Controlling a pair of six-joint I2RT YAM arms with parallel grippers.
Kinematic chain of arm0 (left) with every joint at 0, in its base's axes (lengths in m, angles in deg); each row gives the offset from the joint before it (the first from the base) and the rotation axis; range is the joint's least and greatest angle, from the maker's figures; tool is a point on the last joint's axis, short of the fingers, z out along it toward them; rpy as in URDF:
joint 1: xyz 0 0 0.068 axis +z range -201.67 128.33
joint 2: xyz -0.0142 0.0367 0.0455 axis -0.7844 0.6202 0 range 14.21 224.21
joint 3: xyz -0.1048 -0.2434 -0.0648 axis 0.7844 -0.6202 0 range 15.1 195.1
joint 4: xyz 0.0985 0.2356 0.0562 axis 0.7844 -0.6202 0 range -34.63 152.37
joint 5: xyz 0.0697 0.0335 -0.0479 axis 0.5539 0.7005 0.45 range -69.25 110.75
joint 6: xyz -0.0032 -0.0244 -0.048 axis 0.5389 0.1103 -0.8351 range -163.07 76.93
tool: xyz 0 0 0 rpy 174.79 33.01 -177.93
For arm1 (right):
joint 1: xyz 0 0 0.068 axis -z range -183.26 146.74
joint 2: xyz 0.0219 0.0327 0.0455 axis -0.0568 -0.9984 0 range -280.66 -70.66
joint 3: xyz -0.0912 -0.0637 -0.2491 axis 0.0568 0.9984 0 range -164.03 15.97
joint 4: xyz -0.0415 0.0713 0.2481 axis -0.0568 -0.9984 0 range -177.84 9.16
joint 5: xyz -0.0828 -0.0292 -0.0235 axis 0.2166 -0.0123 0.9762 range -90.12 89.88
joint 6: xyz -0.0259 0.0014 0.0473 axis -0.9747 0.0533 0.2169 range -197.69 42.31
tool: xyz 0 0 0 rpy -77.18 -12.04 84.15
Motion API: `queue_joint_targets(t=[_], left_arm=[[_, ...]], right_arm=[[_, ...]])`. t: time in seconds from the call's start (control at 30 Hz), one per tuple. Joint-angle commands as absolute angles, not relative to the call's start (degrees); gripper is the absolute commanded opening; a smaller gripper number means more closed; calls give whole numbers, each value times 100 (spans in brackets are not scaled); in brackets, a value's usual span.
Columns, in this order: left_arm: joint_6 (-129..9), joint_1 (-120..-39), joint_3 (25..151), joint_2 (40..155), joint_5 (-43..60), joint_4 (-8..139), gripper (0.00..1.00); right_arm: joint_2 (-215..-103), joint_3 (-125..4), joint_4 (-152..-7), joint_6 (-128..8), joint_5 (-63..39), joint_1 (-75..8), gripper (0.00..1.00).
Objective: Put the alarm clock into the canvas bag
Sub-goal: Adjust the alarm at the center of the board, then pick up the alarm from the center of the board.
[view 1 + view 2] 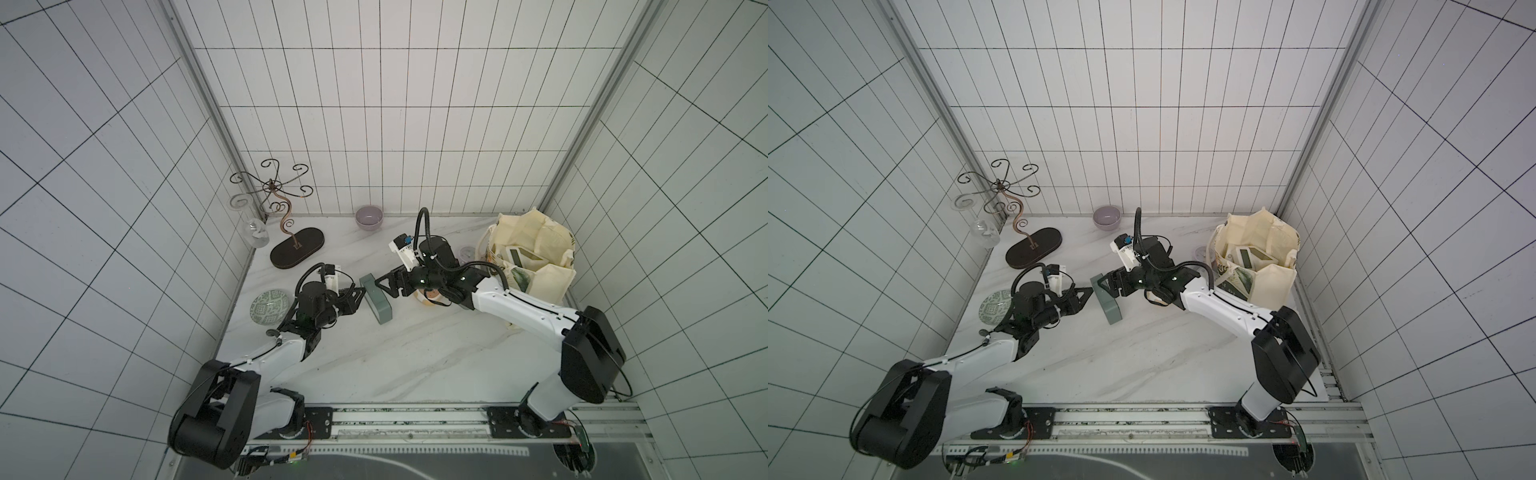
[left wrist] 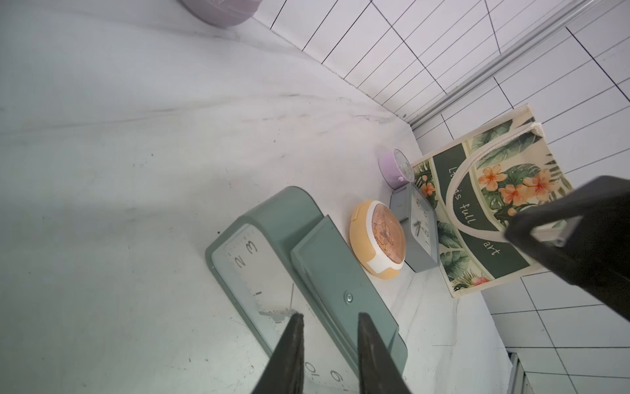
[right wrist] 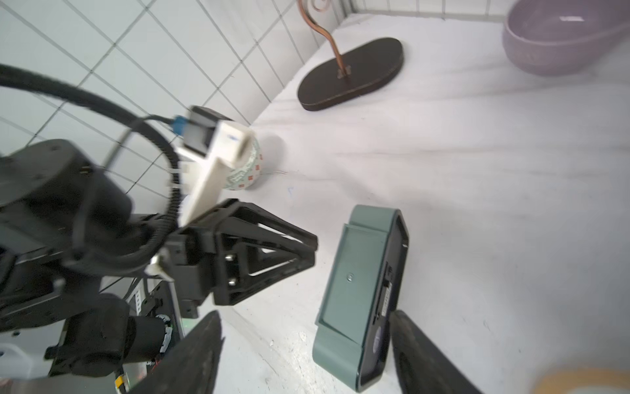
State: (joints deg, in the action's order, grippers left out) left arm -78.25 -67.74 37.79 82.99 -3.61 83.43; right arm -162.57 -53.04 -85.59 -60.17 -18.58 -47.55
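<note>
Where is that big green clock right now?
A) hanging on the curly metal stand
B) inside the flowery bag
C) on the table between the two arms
C: the green clock rests on the marble table, outside the canvas bag.

Top views overhead; wrists near (sharing alarm clock [image 2: 327, 279]).

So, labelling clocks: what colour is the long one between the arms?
Long clock: grey-green, clearest in left wrist view.

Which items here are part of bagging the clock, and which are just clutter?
Job: green clock, canvas bag, left claw, right claw.
Lying about: purple bowl, patterned dish, glass rack, wine glass, yellow clock, grey clock, lilac clock.
</note>
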Motion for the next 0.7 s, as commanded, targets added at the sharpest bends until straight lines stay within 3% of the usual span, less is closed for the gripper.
queue_joint_targets(t=[0.0, 0.2, 0.4, 0.67], left_arm=[[-7868, -6793, 3797, 7855, -287, 7677, 33], [-7718, -6793, 3964, 6907, 45, 6315, 56], [-7213, -6793, 4568, 6589, 494, 4940, 67], [-6986, -6793, 4858, 6563, 815, 4443, 80]], right_arm=[[-16301, -5021, -9078, -6023, -1051, -4978, 88], [-16743, -5416, -9430, -6032, -607, -5269, 91], [-17349, -6026, -9816, -5985, 79, -5516, 89], [-18049, -6609, -9824, -6000, -119, -5617, 79]])
